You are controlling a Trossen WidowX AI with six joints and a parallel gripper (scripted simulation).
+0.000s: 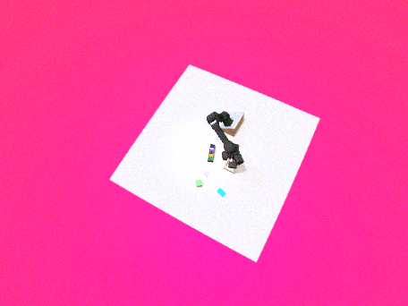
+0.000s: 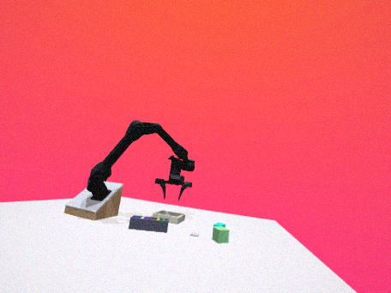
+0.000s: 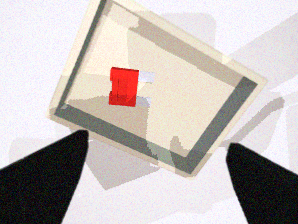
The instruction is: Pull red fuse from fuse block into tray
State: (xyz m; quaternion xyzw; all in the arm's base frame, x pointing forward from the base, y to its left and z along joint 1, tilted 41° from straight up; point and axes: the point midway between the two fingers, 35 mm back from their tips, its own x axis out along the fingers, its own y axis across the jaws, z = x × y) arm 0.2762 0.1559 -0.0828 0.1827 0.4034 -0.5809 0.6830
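Note:
The red fuse [image 3: 123, 86] lies on its side on the floor of the beige tray [image 3: 120, 136] [image 2: 177, 219] [image 1: 231, 169], its metal blades pointing right. It is free of the fingers. My gripper [image 3: 159, 144] [image 2: 171, 194] [image 1: 232, 158] is open and empty, hanging well above the tray. The dark fuse block [image 2: 148, 224] [image 1: 211, 152] with several coloured fuses sits beside the tray, apart from my gripper. The red fuse is hidden by the arm in the top view and by the tray wall in the exterior view.
The arm's wooden pedestal [image 2: 92, 206] [image 1: 236, 127] stands behind the block. A green cube [image 2: 220, 235] [image 1: 199, 182], a cyan block [image 2: 219, 224] [image 1: 221, 191] and a small white piece [image 2: 195, 234] [image 1: 206, 174] lie on the white table beyond the tray.

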